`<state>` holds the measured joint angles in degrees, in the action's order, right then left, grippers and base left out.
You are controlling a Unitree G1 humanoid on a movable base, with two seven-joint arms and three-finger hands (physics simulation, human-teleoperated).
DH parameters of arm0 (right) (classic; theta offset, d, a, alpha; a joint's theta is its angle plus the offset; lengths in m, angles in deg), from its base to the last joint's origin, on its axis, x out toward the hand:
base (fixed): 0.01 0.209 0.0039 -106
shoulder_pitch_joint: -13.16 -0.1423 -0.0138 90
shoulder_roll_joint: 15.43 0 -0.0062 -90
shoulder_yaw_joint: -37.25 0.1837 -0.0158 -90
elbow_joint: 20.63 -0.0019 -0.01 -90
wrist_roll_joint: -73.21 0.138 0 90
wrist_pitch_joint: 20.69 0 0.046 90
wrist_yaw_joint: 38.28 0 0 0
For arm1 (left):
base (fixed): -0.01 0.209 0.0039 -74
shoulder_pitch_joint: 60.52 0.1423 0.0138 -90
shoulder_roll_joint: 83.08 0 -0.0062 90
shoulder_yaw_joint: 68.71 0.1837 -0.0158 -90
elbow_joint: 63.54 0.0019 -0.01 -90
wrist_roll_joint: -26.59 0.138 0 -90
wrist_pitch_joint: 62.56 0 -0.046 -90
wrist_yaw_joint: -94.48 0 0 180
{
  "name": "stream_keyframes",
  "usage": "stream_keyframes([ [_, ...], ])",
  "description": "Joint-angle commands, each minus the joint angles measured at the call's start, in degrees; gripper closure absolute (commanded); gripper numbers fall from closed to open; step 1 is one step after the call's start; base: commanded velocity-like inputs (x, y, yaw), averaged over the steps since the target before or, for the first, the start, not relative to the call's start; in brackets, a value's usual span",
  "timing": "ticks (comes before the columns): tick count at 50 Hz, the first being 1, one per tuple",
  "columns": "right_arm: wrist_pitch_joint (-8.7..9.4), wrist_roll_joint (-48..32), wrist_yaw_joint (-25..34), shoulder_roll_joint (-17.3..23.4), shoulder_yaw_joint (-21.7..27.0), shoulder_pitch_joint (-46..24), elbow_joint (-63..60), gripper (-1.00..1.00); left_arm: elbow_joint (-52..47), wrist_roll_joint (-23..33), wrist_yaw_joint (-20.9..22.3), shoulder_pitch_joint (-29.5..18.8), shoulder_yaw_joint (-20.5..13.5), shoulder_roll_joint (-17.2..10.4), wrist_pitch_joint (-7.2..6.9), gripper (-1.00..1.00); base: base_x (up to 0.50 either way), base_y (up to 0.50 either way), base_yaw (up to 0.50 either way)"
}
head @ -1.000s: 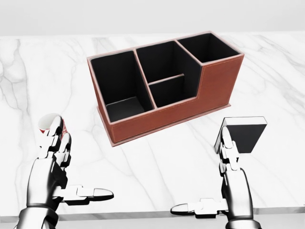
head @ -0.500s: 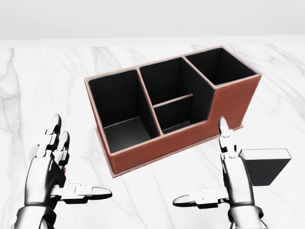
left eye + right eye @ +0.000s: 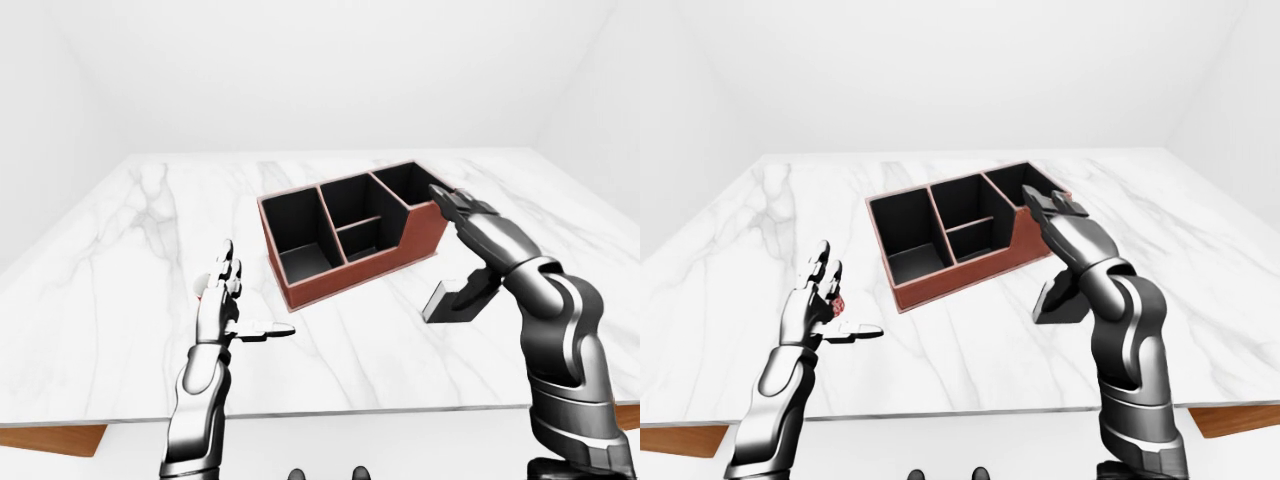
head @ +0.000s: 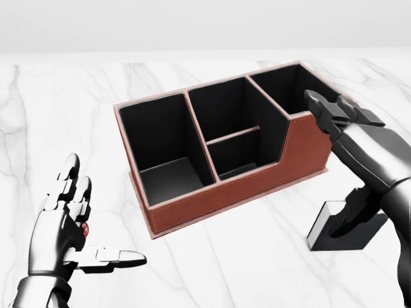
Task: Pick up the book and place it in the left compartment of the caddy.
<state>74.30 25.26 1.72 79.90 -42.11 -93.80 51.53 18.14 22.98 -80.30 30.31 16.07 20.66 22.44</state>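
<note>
The brown caddy (image 4: 257, 183) with black insides stands slanted in the middle of the marble table; its left compartment (image 4: 164, 151) holds nothing. The black book (image 4: 340, 231) stands upright on the table to the caddy's lower right, partly hidden by my right thumb. My right hand (image 4: 337, 112) hovers open over the caddy's right end, fingers stretched, above the book and not touching it. My left hand (image 4: 96, 218) is open at the lower left, well away from the caddy.
A small red object (image 3: 839, 305) peeks out just behind my left hand. The white marble table (image 3: 120, 250) reaches far to the left and top of the view; its near edge (image 3: 330, 412) runs along the bottom, close to my arms.
The camera first moved closer, sliding everything down in the picture. Since then my right hand has risen from beside the book to above the caddy's right end. My left hand barely moved.
</note>
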Motion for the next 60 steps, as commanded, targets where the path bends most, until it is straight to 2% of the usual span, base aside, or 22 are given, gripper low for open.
stream_keyframes([
  [1, 0.00, -17.88, 0.00, 9.66, 4.18, -7.11, 7.87, -1.00, -1.49, -0.74, 0.78, 0.44, -0.52, -0.16, 0.00, -1.00, 0.00, 0.00, 0.00],
  [5, 0.00, -21.78, 0.00, 9.94, 3.92, -7.24, 12.69, -1.00, -0.68, -1.16, 0.96, -0.40, -1.10, -0.38, 0.00, -1.00, 0.00, 0.00, 0.00],
  [13, 0.00, -25.42, 0.00, 6.61, 1.45, -10.42, 21.42, -1.00, 0.21, -1.53, 0.73, -0.96, -1.32, -0.62, 0.00, -1.00, 0.00, 0.00, 0.00],
  [21, 0.00, -25.68, 0.00, 3.11, -1.36, -11.25, 28.10, -1.00, 0.77, -1.40, 0.76, -1.13, -1.18, -0.62, 0.00, -1.00, 0.00, 0.00, 0.00],
  [38, 0.00, -22.24, 0.00, 2.17, -4.61, -15.82, 43.00, -1.00, 0.46, -1.81, 1.01, -1.31, -1.65, -0.83, 0.00, -1.00, 0.00, 0.00, 0.00],
  [60, 0.00, -20.33, 0.00, 2.48, -5.63, -11.37, 48.61, -1.00, 0.52, -1.45, 1.11, -0.97, -1.39, -0.74, 0.00, -1.00, 0.00, 0.00, 0.00],
])
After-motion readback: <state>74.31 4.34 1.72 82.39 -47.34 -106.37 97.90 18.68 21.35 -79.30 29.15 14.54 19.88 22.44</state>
